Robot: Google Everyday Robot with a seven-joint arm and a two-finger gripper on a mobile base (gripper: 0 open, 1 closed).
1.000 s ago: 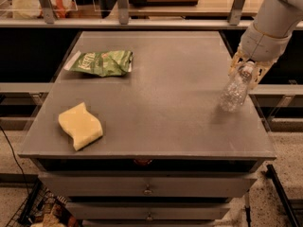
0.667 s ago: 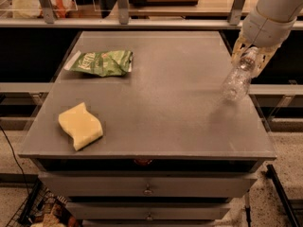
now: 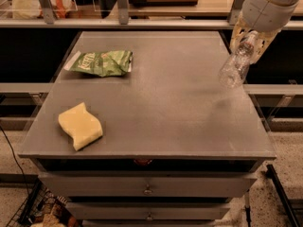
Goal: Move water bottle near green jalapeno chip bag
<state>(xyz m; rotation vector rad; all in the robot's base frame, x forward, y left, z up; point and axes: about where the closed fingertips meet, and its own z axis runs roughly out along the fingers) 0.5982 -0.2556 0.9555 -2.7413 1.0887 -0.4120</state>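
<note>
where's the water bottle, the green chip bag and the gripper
water bottle (image 3: 234, 67), camera view, ribbed body
green jalapeno chip bag (image 3: 102, 63), camera view, bag's middle
gripper (image 3: 249, 44), camera view, upper right, between fingertips at the bottle's neck

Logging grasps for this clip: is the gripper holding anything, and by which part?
Yes: the gripper, above the table's right edge, grips the water bottle by its upper end.
</note>
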